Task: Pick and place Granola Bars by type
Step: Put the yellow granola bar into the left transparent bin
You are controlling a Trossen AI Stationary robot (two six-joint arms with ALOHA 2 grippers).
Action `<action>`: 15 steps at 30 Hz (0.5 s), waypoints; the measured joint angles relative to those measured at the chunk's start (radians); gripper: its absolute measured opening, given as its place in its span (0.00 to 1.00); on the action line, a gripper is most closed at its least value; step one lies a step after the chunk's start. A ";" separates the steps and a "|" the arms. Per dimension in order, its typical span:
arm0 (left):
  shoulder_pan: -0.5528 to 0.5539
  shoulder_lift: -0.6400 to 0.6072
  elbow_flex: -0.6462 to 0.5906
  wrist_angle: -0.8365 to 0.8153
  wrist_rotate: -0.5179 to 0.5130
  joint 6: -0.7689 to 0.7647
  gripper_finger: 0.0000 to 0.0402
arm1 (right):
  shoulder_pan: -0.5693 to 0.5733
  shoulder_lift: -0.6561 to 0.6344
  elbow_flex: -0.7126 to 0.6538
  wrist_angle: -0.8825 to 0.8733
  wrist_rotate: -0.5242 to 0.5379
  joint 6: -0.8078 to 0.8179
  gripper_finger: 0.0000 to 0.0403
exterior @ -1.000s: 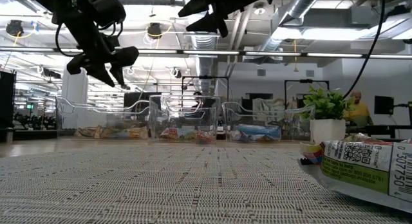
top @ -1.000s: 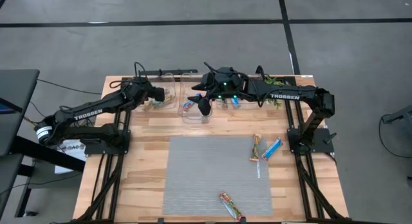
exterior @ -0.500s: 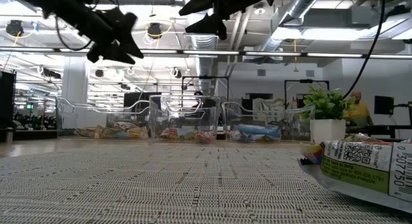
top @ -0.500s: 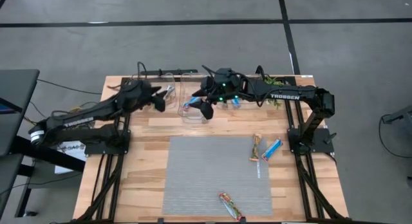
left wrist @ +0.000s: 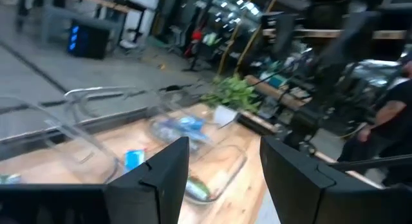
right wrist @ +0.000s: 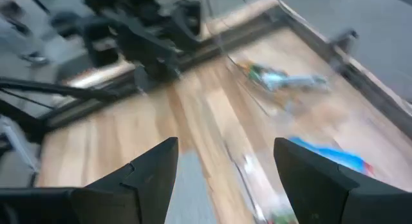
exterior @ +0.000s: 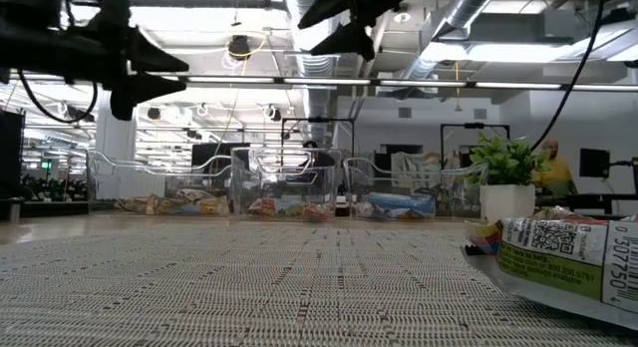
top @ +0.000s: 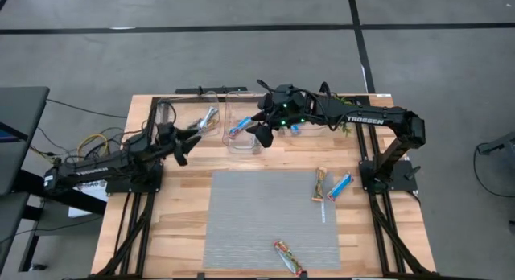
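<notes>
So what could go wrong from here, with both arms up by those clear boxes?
The right gripper hangs open above the middle clear bin, with the left gripper close by; the arms might bump. Three granola bars are not yet sorted, and the one at the mat's front edge may be a long reach.

Wooden table (top: 177, 207), grey mat (top: 257, 216), bins (top: 241, 123)

Grey concrete floor (top: 241, 63) crossed by dark painted lines (top: 161, 28). Light wooden table (top: 181, 199) topped with grey woven mat (top: 257, 216). Overhead: exposed silver ventilation ducts (exterior: 478, 28), rows of ceiling lights (exterior: 60, 138). Small green potted plant (exterior: 505, 177) in white pot.
</notes>
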 joint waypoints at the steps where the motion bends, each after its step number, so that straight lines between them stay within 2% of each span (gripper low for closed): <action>1: -0.012 -0.029 -0.015 0.002 0.000 0.005 0.46 | 0.003 0.000 0.010 -0.028 0.016 0.001 0.62; 4: -0.043 -0.104 -0.057 -0.005 -0.009 0.019 0.46 | 0.008 0.000 0.041 -0.139 0.040 0.001 0.62; 9: -0.082 -0.194 -0.094 -0.045 -0.032 0.041 0.46 | 0.015 0.001 0.052 -0.205 0.040 0.027 0.62; 15: -0.117 -0.215 -0.094 -0.084 -0.034 0.140 0.46 | 0.025 0.001 0.052 -0.364 0.039 0.027 0.62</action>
